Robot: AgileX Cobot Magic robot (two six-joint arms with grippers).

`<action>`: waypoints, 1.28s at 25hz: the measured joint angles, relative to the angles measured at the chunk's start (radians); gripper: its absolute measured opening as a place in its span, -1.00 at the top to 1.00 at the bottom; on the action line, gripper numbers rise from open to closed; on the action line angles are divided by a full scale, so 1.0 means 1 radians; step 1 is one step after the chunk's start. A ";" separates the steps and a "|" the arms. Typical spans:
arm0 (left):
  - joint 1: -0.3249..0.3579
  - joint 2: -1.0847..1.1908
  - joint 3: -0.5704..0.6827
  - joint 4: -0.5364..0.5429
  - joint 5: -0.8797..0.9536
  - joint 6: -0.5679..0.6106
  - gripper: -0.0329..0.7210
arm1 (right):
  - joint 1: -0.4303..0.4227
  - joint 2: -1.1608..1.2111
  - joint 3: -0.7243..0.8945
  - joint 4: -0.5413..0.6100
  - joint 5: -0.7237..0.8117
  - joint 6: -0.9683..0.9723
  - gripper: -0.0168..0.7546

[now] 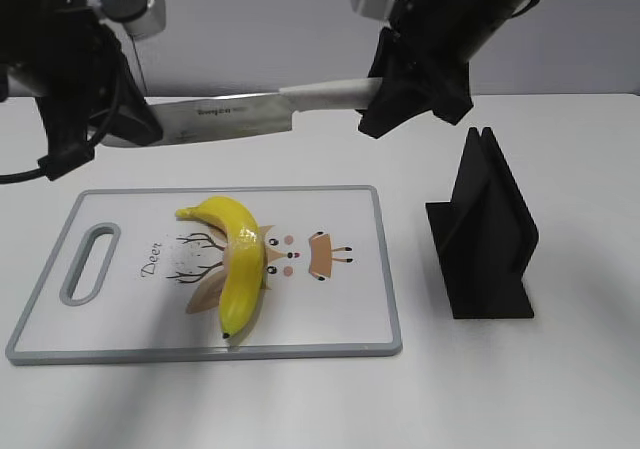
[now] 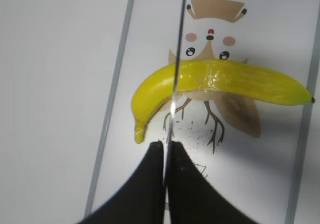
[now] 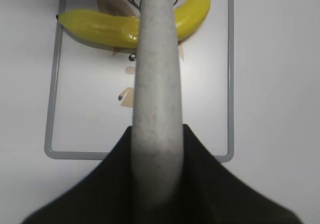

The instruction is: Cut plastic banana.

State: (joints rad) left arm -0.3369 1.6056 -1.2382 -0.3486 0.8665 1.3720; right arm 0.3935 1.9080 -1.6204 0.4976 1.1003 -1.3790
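The right gripper [image 3: 156, 149] is clamped on the knife [image 1: 250, 109] handle, the left gripper [image 2: 165, 151] pinched on its blade tip. Below both, the plastic banana [image 1: 235, 259] lies whole on the cutting board [image 1: 340, 319]; I judge the cut not yet begun

Bright, even overhead light throughout. Soft shadows under the banana [image 1: 238, 261] and beside the black stand [image 1: 484, 231]. Glossy highlights along the banana skin, a thin glint on the knife [image 2: 173, 92] edge. Blurred close-up on the handle [image 3: 156, 109] and black fingers [image 2: 150, 189].
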 joint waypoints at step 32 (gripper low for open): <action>-0.007 0.028 0.011 -0.002 -0.032 -0.030 0.94 | 0.013 0.040 -0.027 -0.075 0.020 0.134 0.48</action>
State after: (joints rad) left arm -0.3437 1.6333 -1.2272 -0.3509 0.8349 1.3424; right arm 0.4064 1.9475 -1.6472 0.4229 1.1201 -1.2446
